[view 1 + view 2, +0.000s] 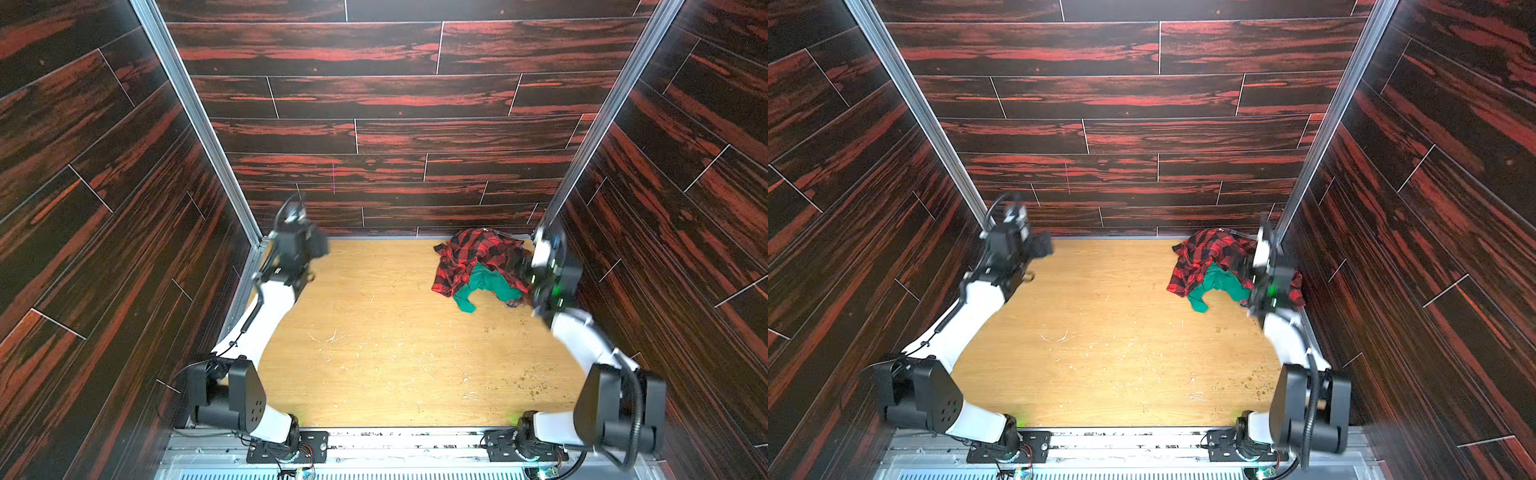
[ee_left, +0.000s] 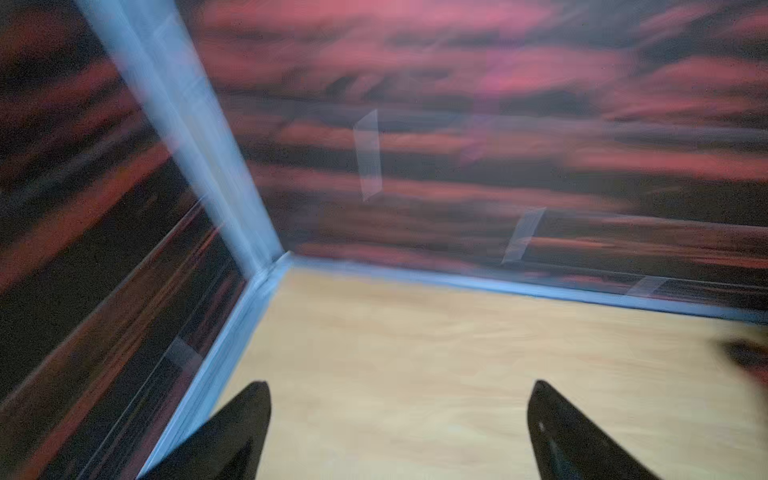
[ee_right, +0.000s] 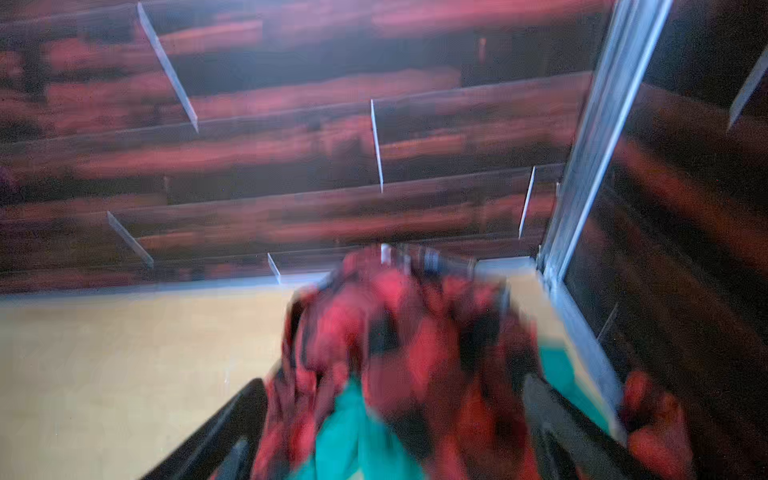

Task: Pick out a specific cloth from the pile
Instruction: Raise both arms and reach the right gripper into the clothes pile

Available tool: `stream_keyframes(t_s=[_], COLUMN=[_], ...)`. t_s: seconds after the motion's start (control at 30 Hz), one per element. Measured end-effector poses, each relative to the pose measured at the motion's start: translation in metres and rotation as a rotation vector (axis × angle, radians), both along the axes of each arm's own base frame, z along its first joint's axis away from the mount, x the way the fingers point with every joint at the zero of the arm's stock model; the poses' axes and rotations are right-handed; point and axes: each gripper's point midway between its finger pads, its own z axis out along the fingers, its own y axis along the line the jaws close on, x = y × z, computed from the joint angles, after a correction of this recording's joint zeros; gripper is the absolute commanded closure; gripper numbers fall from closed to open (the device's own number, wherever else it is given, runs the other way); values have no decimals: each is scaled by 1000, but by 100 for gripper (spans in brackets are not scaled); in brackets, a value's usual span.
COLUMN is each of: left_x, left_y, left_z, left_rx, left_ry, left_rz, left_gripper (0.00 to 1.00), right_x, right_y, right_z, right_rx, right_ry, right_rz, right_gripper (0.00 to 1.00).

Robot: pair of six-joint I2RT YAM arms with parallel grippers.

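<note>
The pile point(image 1: 478, 270) lies at the table's far right: a red-and-black check shirt point(image 1: 469, 257) point(image 1: 1204, 257) over a green garment point(image 1: 486, 286) point(image 1: 1217, 286). The cloth is hidden; no muted plaid shows clearly. My right gripper point(image 3: 395, 380) is open and raised, its fingers on either side of the red shirt point(image 3: 395, 332) and green garment point(image 3: 353, 436). In both top views it point(image 1: 524, 266) point(image 1: 1244, 266) hovers above the pile's right side. My left gripper point(image 2: 401, 383) point(image 1: 318, 245) is open and empty above bare table point(image 2: 395, 332) near the far left corner.
Dark red wood-pattern walls close in the table point(image 1: 374, 353) on three sides. Aluminium posts point(image 1: 199, 124) point(image 1: 611, 116) stand at the far corners. Crumbs point(image 1: 536, 382) lie scattered near the right arm's base. Both wrist views are blurred.
</note>
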Motion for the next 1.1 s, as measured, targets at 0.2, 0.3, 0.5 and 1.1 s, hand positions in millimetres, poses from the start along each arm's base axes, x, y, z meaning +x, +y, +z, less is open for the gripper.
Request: stream_keyframes(t_s=[0.2,0.3,0.5,1.1], left_x=[17,6,-22,-41], left_y=[-150,-179,-174,-144], left_z=[-7,-54,-111,-155], left_rx=[37,41,36,25], left_ry=[115,245,409,536], left_rz=[-293,-348,-314,-146], left_gripper=[1,1,1,2], right_x=[86,128,200,232], right_y=[-34,-61,-96,-86], right_z=[66,63,-10,-163], right_rx=[143,235,370,700], right_ry=[45,88,188,328], right_rz=[-14,-4,35,164], right_gripper=[10,20,28,27])
